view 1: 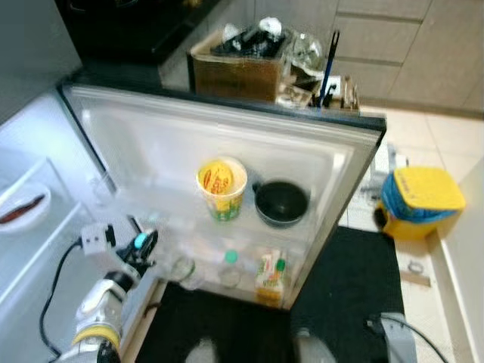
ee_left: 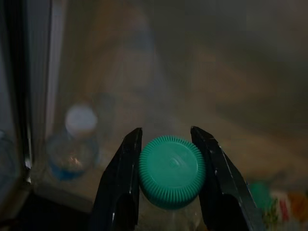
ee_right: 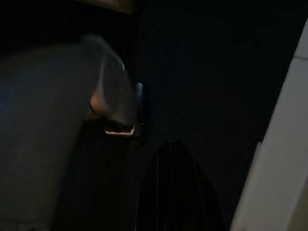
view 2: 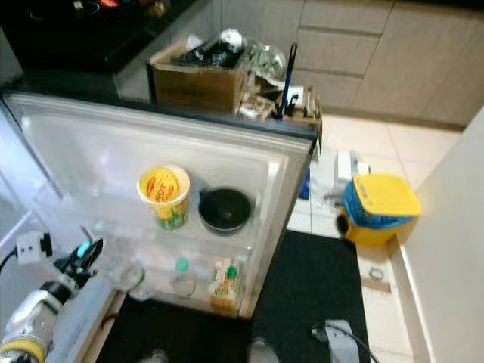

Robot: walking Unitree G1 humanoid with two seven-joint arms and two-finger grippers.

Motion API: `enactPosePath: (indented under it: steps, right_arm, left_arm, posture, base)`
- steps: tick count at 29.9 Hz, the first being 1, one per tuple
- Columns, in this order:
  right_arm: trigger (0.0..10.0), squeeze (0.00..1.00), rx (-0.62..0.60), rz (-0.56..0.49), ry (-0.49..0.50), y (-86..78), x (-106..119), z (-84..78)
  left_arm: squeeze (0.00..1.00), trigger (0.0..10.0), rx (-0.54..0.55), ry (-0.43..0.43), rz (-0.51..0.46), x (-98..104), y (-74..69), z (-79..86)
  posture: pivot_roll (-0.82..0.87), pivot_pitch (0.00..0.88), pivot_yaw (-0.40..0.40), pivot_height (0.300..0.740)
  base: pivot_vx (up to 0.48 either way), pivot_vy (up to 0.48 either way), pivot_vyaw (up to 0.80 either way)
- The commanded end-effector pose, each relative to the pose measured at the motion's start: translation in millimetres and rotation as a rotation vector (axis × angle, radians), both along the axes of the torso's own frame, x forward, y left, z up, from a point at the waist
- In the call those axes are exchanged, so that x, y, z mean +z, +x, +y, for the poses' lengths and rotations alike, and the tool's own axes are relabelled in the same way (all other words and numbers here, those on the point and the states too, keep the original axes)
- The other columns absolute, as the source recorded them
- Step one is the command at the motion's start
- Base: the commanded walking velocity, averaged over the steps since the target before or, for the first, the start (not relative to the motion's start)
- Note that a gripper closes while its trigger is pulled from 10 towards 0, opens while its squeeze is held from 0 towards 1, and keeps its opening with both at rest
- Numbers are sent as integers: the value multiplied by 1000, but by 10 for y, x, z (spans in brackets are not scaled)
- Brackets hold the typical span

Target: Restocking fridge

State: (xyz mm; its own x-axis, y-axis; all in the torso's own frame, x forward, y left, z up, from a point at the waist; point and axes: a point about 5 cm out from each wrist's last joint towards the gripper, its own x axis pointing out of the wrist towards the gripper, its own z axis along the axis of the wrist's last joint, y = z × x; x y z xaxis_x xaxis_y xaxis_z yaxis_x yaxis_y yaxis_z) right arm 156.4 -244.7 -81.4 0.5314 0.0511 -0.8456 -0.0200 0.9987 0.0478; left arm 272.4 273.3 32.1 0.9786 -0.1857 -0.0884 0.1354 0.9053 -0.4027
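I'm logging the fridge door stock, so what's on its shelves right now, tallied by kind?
Yellow noodle cup: 1
Black bowl: 1
Bottles: 3, one green-capped in the left gripper, one white-capped, one more green-capped
Juice carton: 1
Total: 6

We observe a ribbed green plastic cap clamped between smooth, matt black fingers of the left gripper. The fridge door liner is glossy white plastic. The noodle cup looks like printed paper. The box is matt brown cardboard. The floor mat appears dark and matt.
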Motion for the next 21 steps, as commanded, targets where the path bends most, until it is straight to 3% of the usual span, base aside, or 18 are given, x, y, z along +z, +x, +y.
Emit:
enactPosePath:
  steps: [1,8,11,21]
  right_arm:
    - [10000,0,-26,-18,17,-1,4,-2]
    - [10000,0,-22,-35,32,18,16,1]
    - [10000,0,-16,-35,31,15,23,-20]
    - [10000,0,-10,-35,33,9,26,-33]
  left_arm:
    - [0,10000,-3,20,26,-32,-40,29]
    - [0,10000,-16,46,-49,131,66,63]
    - [0,10000,-49,95,-216,524,264,144]
    - [0,10000,-124,83,-362,823,390,78]
  posture:
    - [-42,85,-11,611]
    - [-48,84,-14,611]
    - [-54,83,-20,611]
    - [-59,87,-24,611]
  base:
    - [0,0,0]
    - [0,0,0]
    - [0,0,0]
    - [0,0,0]
